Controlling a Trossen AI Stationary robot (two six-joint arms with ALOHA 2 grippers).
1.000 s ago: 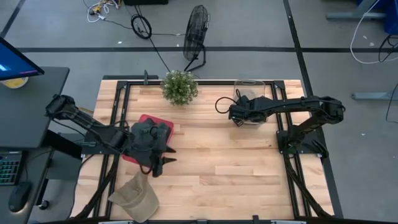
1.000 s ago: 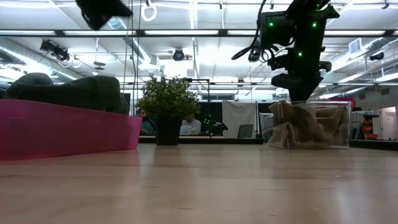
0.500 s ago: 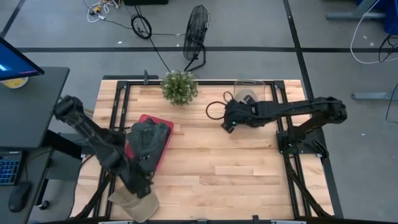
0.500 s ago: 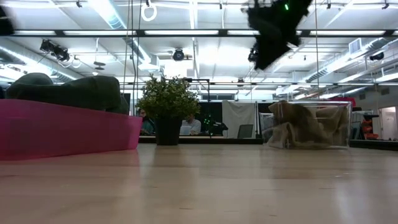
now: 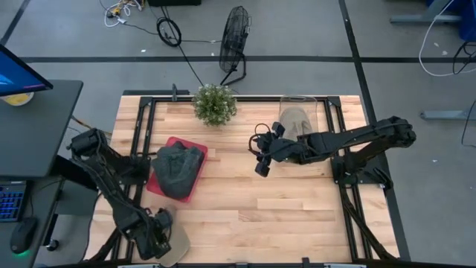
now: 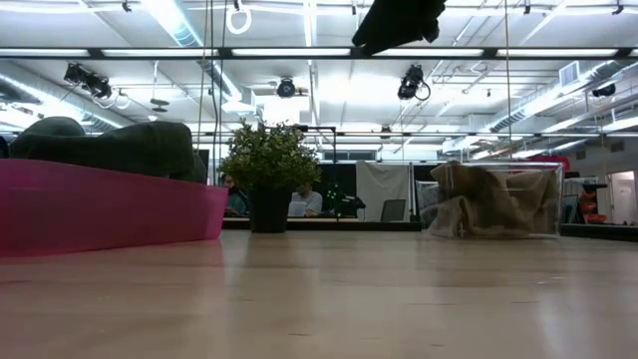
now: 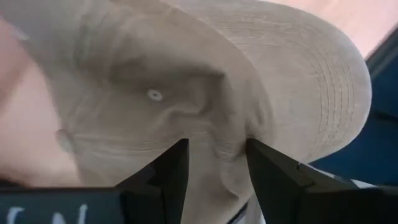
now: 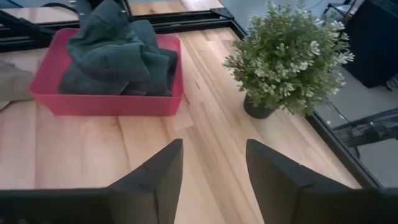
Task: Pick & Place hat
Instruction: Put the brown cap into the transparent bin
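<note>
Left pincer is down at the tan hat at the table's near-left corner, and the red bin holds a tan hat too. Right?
Not quite. The left pincer is at the tan hat, but the red bin holds dark green hats, as the right wrist view shows.

I'm seeing a plant [image 5: 215, 103] sitting at the table's twelve o'clock edge, a fan [image 5: 235, 39] standing on the floor beyond it, and a monitor [image 5: 18, 74] glowing at nine o'clock.
</note>
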